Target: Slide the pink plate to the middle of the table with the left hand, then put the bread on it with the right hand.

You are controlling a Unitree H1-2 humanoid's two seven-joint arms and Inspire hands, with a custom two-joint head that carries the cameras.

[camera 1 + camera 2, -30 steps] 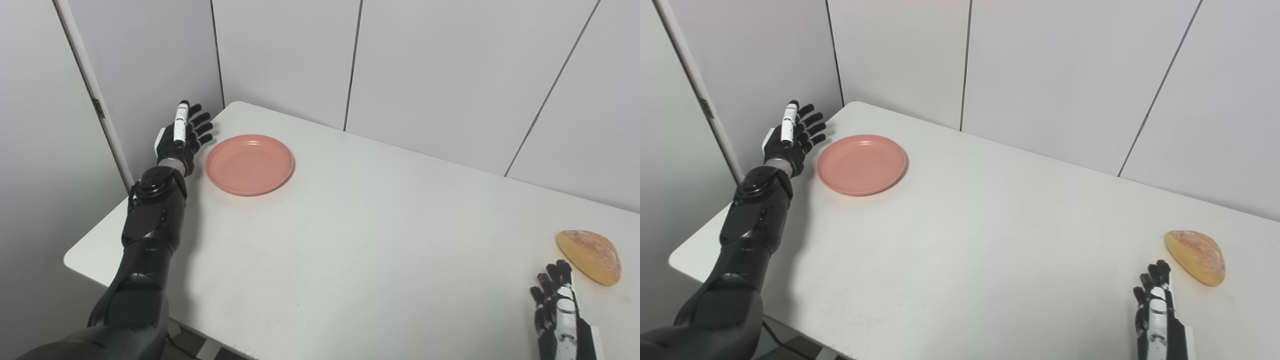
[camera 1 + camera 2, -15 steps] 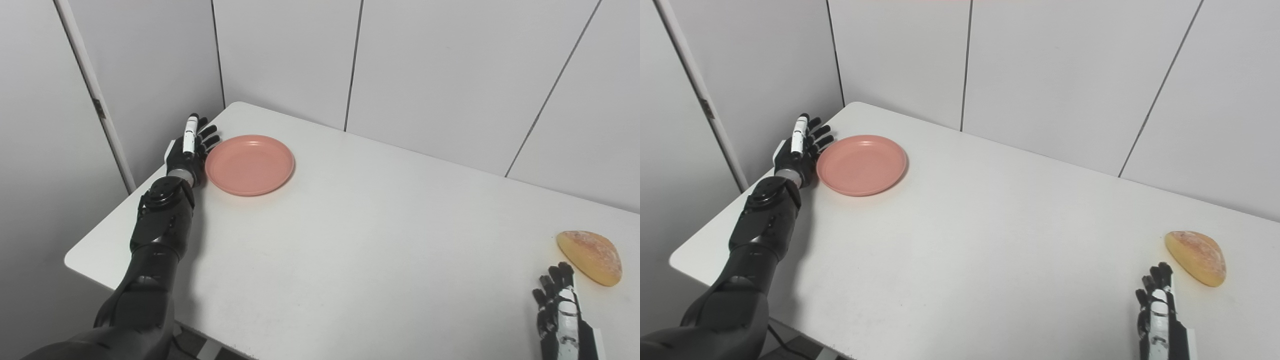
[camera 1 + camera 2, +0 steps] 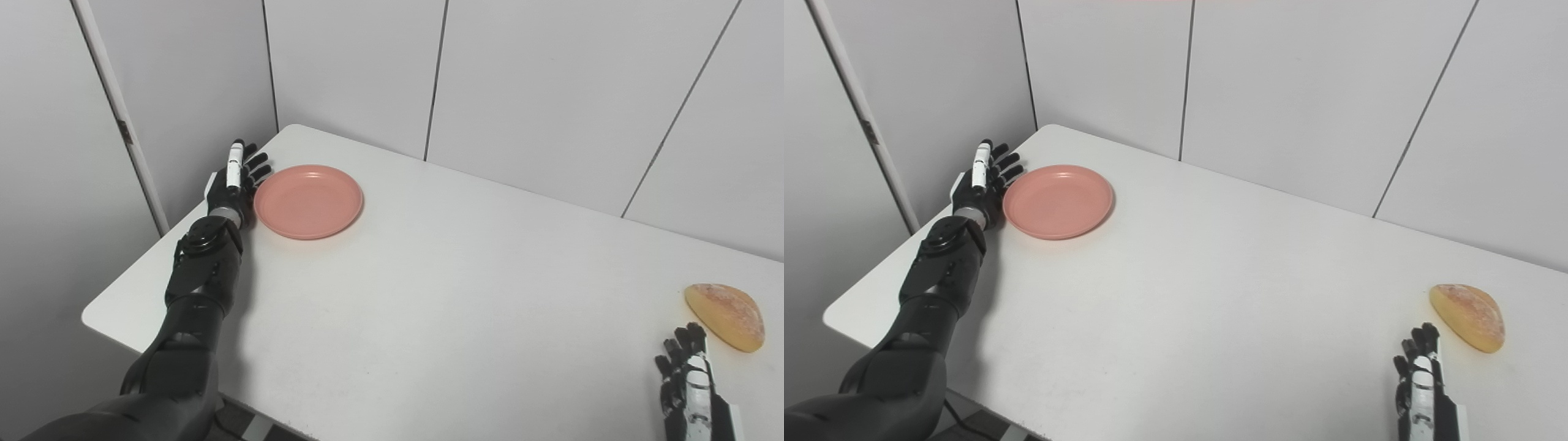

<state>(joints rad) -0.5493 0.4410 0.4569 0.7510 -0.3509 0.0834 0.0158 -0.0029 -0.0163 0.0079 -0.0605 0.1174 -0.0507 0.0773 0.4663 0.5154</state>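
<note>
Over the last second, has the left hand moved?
Yes. The left hand has come down and rightward, from raised beside the pink plate to against its left rim; the plate itself keeps its place on the table.

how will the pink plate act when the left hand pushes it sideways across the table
The pink plate looks rigid, shallow and flat-bottomed, so it should probably slide rather than tip. The white table looks smooth, so it may glide easily. The left hand sits at its left rim, off-centre, so the round plate might spin or drift slightly.
</note>
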